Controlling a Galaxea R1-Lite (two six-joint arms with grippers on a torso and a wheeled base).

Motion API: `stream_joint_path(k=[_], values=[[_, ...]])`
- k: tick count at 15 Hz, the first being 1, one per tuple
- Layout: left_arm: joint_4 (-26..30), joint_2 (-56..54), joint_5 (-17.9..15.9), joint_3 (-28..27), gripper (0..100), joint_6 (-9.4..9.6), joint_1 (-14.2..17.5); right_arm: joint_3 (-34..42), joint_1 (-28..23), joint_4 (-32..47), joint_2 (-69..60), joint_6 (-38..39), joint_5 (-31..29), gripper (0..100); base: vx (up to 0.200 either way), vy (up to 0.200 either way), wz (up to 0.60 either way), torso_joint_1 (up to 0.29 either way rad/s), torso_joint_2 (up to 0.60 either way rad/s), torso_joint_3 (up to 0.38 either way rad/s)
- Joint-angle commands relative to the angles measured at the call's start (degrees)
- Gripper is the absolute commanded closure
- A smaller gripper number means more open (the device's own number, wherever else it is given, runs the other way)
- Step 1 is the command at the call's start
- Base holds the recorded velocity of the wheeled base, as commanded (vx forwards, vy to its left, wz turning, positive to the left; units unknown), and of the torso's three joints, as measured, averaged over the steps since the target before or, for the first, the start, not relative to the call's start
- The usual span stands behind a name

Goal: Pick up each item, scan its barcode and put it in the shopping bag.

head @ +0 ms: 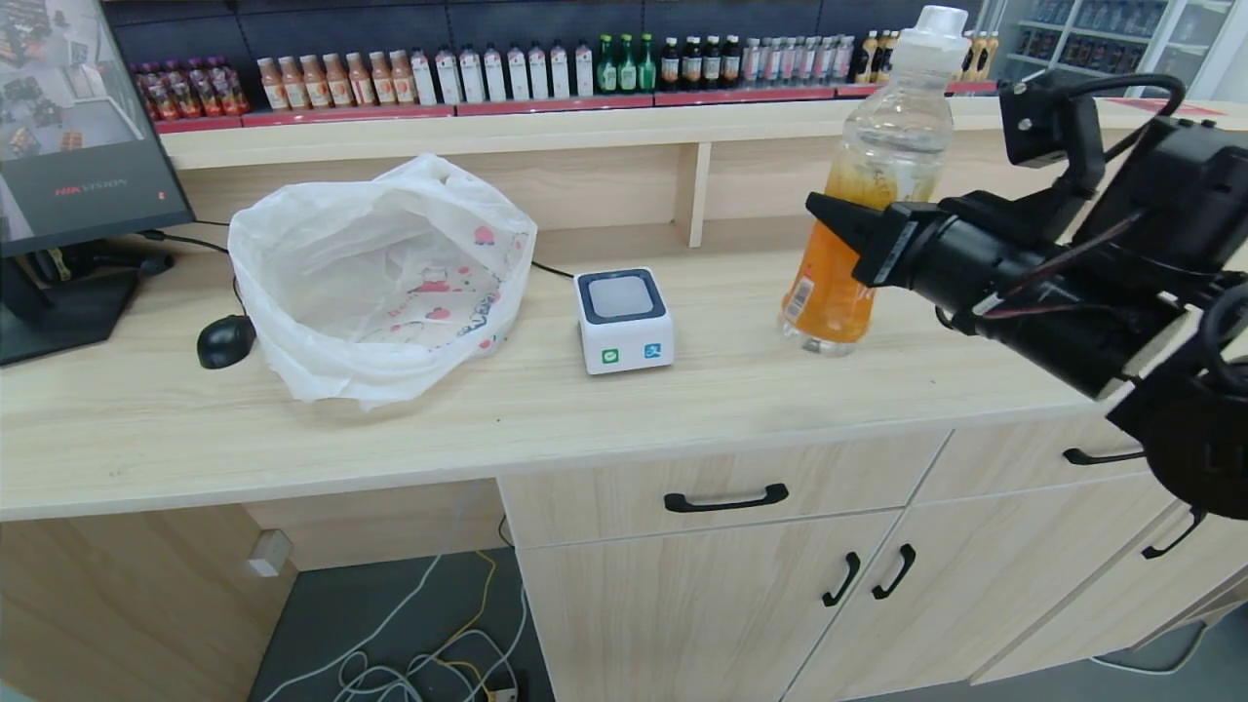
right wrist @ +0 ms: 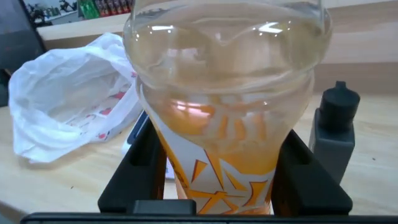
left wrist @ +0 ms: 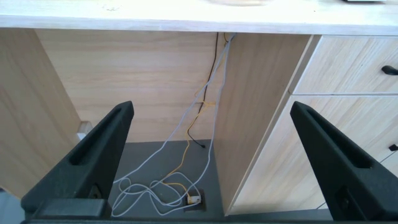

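A clear bottle (head: 877,166) with a white cap and an orange label leans slightly, its base well above the wooden counter (head: 682,390), right of the scanner. My right gripper (head: 858,229) is shut on its middle; in the right wrist view the bottle (right wrist: 224,124) sits between the black fingers (right wrist: 140,168). The white scanner (head: 623,319) with a dark-rimmed window stands mid-counter. Left of it the white plastic shopping bag (head: 380,273) stands open, also seen as the bag (right wrist: 68,106) beyond the bottle. My left gripper (left wrist: 211,162) is open in front of the counter, facing a cabinet recess with cables.
A monitor (head: 68,127) and a black mouse (head: 225,340) sit at the counter's left end. A shelf of several bottles (head: 585,68) runs along the back. Drawers and doors with black handles (head: 726,502) lie under the counter. Loose cables (left wrist: 180,180) trail on the floor.
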Motion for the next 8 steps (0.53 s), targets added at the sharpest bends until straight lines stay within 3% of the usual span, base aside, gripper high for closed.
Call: stream_joint_path(k=[1, 8], values=[[0.0, 0.0, 0.0, 0.0, 0, 0.00, 0.0, 7.7, 0.6, -0.6, -7.7, -0.3, 4.6, 100, 0.000, 0.000, 0.00, 0.000, 0.00, 0.000], [0.0, 0.0, 0.0, 0.0, 0, 0.00, 0.0, 17.9, 1.0, -5.0, -9.6, 4.1, 10.8, 100, 0.000, 0.000, 0.00, 0.000, 0.00, 0.000]])
